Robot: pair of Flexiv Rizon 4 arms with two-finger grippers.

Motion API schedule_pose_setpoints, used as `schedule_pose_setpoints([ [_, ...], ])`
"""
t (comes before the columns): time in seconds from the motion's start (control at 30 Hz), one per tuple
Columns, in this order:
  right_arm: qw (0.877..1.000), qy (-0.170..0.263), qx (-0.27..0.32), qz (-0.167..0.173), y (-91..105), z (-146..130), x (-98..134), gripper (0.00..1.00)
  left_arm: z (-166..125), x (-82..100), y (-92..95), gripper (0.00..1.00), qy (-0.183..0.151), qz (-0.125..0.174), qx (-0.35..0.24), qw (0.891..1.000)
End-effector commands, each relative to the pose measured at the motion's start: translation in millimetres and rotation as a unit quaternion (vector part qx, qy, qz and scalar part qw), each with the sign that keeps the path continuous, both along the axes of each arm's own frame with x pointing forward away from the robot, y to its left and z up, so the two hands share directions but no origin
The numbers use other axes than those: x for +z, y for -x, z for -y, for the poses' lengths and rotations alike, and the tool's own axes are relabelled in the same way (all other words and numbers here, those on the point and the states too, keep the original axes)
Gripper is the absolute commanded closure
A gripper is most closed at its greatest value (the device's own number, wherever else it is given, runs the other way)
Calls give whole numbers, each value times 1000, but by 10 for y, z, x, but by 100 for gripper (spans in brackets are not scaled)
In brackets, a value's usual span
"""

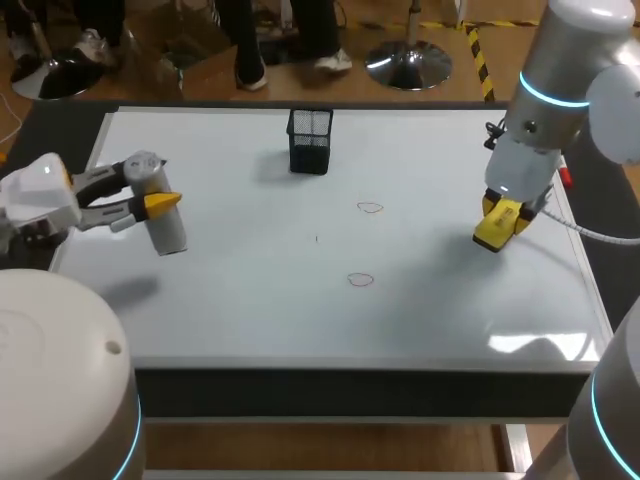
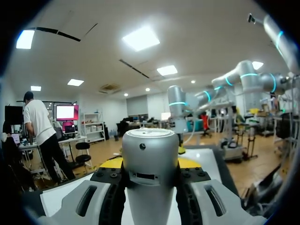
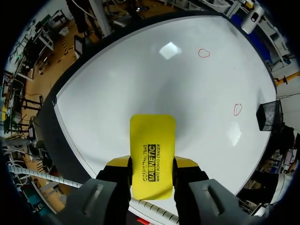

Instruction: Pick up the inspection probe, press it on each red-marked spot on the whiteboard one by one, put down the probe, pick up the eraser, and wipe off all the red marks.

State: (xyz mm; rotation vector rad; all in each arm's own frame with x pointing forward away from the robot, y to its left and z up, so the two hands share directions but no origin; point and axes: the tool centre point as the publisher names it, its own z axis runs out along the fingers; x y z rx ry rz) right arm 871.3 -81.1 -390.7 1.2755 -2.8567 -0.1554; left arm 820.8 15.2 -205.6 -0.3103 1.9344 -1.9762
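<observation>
probe point(image 2: 150, 159) base cut off, eraser point(image 3: 152, 150) underside hidden

Whiteboard point(image 1: 250, 320) carries black mesh cup point(image 1: 310, 140) near far edge; two red marks point(image 1: 370, 208) mid-board

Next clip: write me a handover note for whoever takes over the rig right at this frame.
Left tool shut on the probe, at the whiteboard's left side.
Right tool shut on the eraser, over the right side.
Two red marks lie mid-board, unwiped; a mesh basket stands near the far edge.
Done: both items picked up. Whether the marks were probed cannot be told.
Left: put down the probe, wipe both marks.
</observation>
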Motion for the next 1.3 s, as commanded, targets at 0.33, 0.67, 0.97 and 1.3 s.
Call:
schedule_pose_setpoints([
  [0.33,1000,2,1,0,-4,2,3,100,889,169,-409,100,-11,10,-121,993],
  [0.67,1000,2,1,0,-4,2,3,100,1653,274,-486,100,-5,19,-202,979],
  [0.97,1000,2,1,0,-4,2,3,100,2156,215,-581,100,-5,19,-227,974],
  [1.3,1000,2,1,0,-4,2,3,100,2586,41,-598,100,-2,18,-234,972],
])
